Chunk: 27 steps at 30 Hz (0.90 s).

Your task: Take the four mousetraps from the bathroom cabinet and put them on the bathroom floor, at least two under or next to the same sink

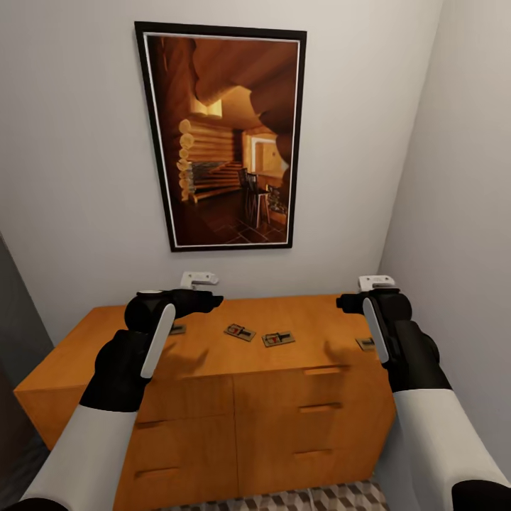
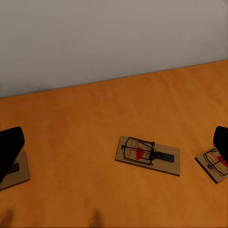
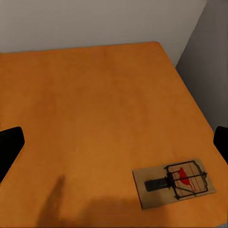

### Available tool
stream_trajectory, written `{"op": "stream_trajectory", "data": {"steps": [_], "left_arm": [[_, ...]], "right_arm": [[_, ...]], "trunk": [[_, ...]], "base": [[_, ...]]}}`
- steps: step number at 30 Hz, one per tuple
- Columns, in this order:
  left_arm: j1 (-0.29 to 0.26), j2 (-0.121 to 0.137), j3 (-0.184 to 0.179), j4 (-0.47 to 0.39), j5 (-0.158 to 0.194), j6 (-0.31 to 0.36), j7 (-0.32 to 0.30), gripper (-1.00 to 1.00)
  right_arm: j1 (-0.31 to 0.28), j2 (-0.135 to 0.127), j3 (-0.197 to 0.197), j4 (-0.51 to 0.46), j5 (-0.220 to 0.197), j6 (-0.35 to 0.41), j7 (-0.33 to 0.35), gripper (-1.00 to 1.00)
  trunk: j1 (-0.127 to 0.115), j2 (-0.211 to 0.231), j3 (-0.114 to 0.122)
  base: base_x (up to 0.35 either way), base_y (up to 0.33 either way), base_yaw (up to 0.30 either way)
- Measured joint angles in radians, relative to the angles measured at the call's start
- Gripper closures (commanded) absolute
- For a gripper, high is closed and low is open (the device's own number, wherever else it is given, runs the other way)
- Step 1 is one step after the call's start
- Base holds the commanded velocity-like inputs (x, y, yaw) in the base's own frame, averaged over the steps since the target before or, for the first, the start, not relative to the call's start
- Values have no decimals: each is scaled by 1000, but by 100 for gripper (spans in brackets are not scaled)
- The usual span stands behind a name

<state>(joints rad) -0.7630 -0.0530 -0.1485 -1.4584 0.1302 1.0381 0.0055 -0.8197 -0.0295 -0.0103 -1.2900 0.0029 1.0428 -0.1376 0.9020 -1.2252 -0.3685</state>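
Note:
The orange-brown cabinet stands against the wall with mousetraps lying flat on its top. Two mousetraps sit side by side near the middle. A third mousetrap peeks out behind my left gripper, and another lies by the right edge under my right gripper. Both grippers hover above the top, open and empty. In the left wrist view one mousetrap lies between the spread fingertips. The right wrist view shows a mousetrap near the cabinet's corner.
A large framed picture hangs above the cabinet. Two small white parts of my grippers sit just over its back edge. A grey side wall closes in on the right. Cube-pattern bathroom floor shows below the drawers.

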Motion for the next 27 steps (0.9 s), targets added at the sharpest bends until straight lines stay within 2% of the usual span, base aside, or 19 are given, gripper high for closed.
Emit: {"op": "stream_trajectory", "data": {"steps": [18,27], "left_arm": [[0,7,1,0,-2,1,0,-100],[0,21,0,0,0,1,0,-100]], "right_arm": [[0,2,4,4,2,0,5,-100],[0,3,5,4,1,0,5,-100]], "trunk": [[0,0,0],[0,0,0]], "base": [[32,0,0],[126,0,0]]}}
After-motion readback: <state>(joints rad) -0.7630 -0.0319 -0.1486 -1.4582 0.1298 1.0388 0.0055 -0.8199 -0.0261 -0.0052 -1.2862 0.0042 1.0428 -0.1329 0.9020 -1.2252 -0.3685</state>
